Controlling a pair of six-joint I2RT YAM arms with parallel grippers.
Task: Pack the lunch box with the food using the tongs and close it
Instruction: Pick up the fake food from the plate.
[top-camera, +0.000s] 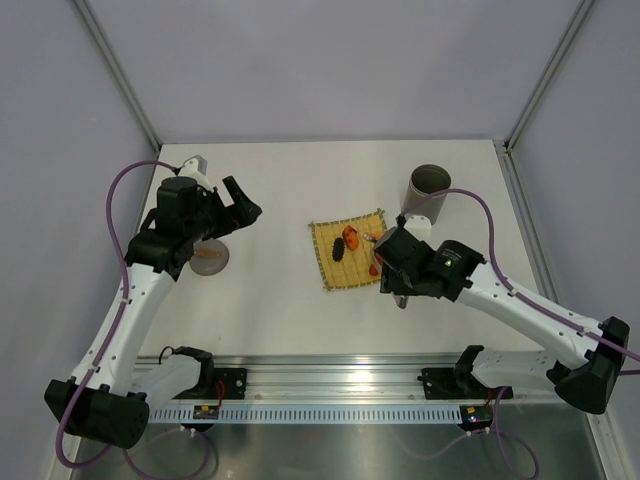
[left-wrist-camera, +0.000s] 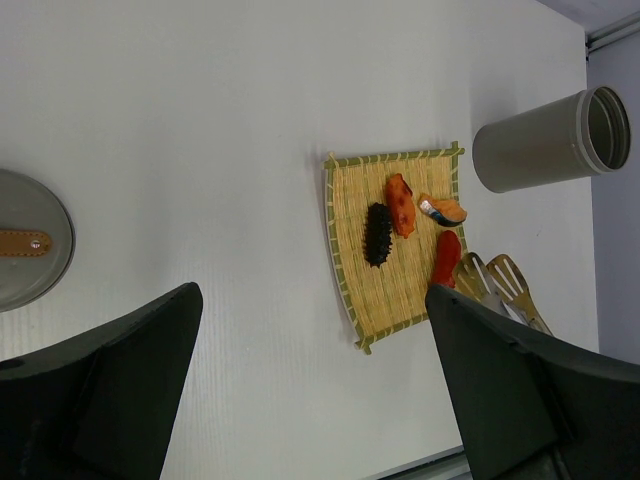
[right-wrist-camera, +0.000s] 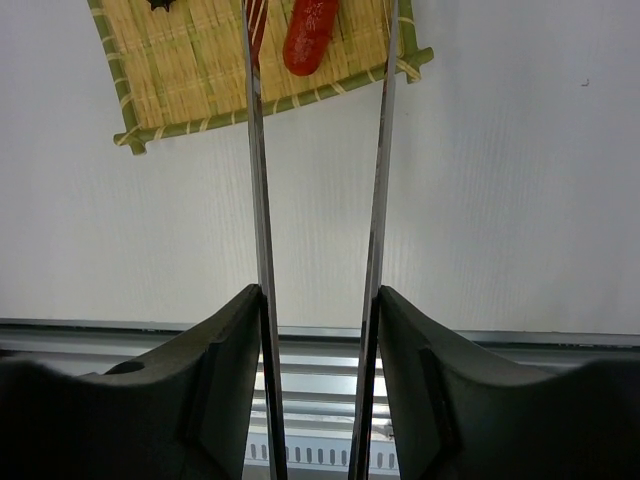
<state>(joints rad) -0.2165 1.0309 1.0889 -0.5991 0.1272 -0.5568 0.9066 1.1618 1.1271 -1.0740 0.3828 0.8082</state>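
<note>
Shiny smooth bare-metal tongs (right-wrist-camera: 257, 200); rough woven straw-like mat (left-wrist-camera: 395, 290); matt grey metal lunch box (left-wrist-camera: 530, 152); surface (left-wrist-camera: 200, 120) was matt white; fingers (right-wrist-camera: 200, 400) matt black plastic.

Yellow woven mat (right-wrist-camera: 180, 80) just ahead of the right claw (right-wrist-camera: 320, 300); round grey lid (left-wrist-camera: 35, 205) off beside the left claw (left-wrist-camera: 312, 298).

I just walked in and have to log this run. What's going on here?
The right gripper holds the tongs, their arms between its fingers, with the tips reaching over the yellow mat beside the red food piece. Four food pieces lie on the mat. The lunch box stands open beyond it. The left gripper is open and empty, near the lid lying on the table.
</note>
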